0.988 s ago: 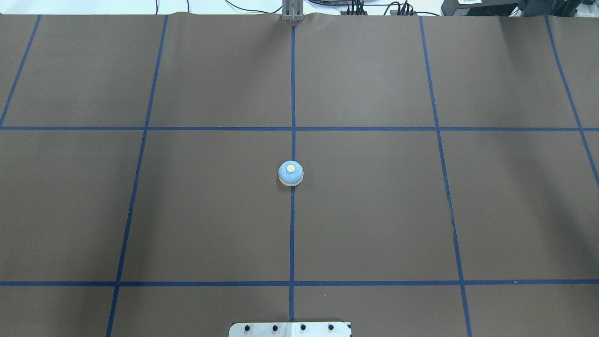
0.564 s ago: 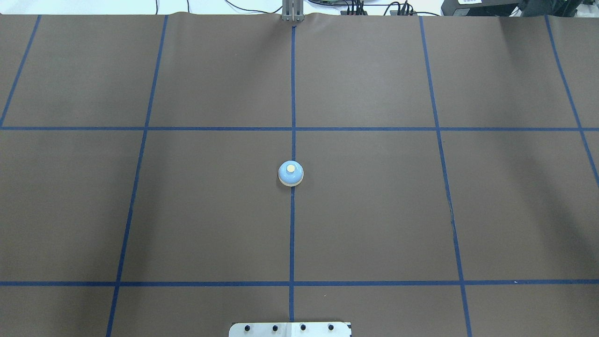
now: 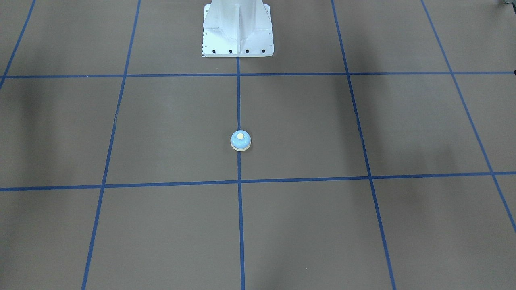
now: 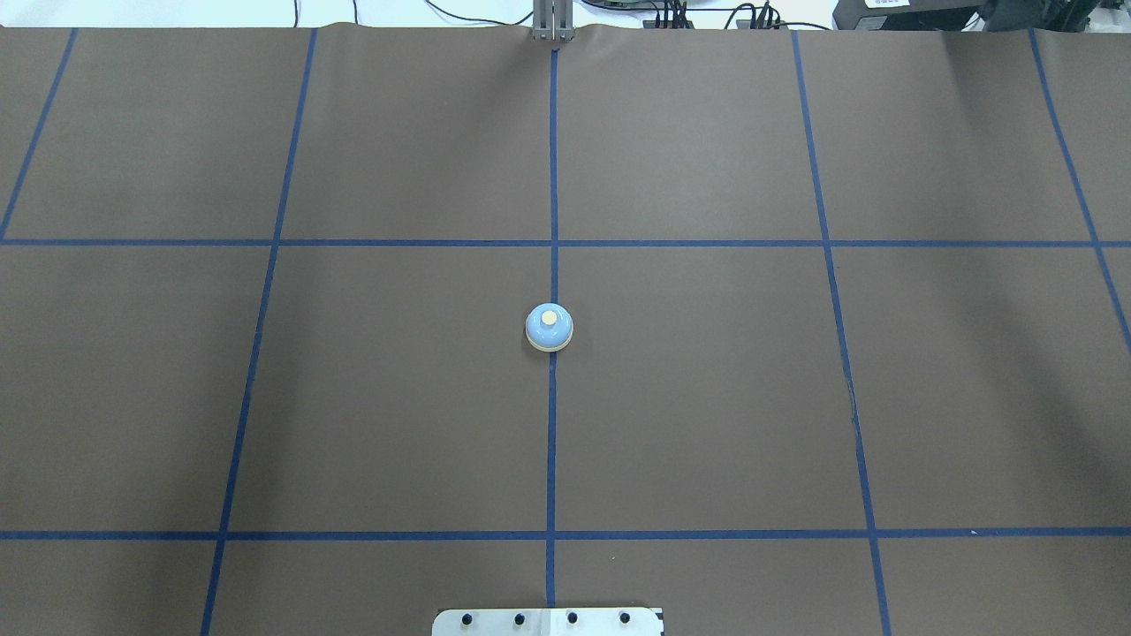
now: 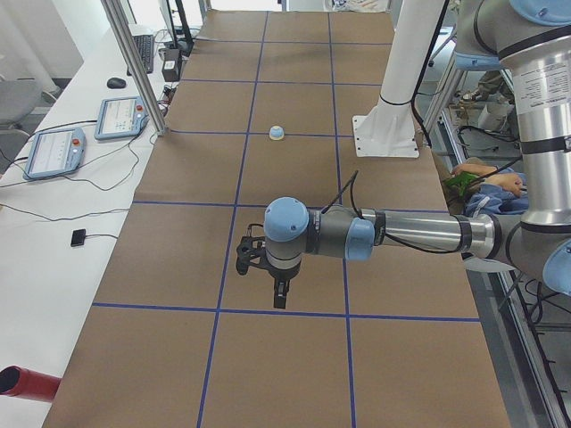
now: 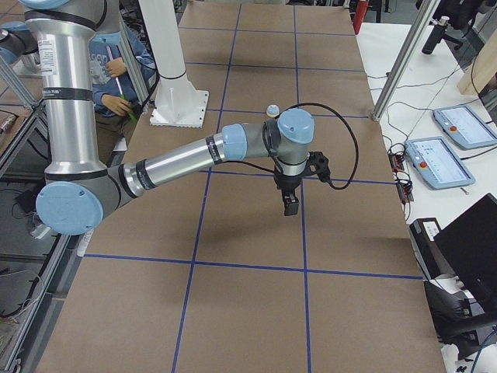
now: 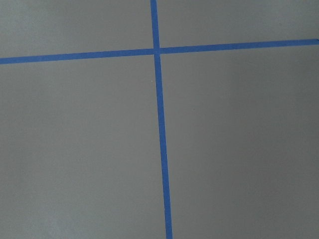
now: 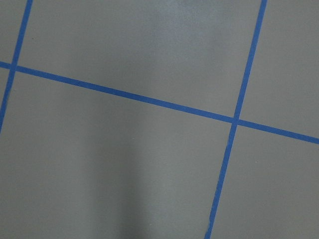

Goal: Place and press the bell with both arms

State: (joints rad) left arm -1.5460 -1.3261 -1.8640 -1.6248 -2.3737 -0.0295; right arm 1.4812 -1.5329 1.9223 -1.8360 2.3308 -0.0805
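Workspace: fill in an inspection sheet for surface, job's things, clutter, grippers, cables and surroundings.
Surface: brown paper with blue tape grid, flat.
Job's things: bell upright on the grid's centre line, untouched.
Clutter: nothing seen.
Grippers: left gripper and right gripper hang above bare paper, away from the bell; jaws unreadable.
Cables: black cable loops at each wrist.
Surroundings: control tablets on side bench; person seated behind the white pedestal.

Brown table cover (image 4: 707, 397), gridded with blue tape lines (image 4: 551, 442). White bolted pedestal (image 3: 238, 28), 12 o'clock in the front-facing view. Two tablet consoles (image 5: 55, 152), keyboard (image 5: 144, 53) and mouse (image 5: 116, 83), 10 o'clock in the left view.
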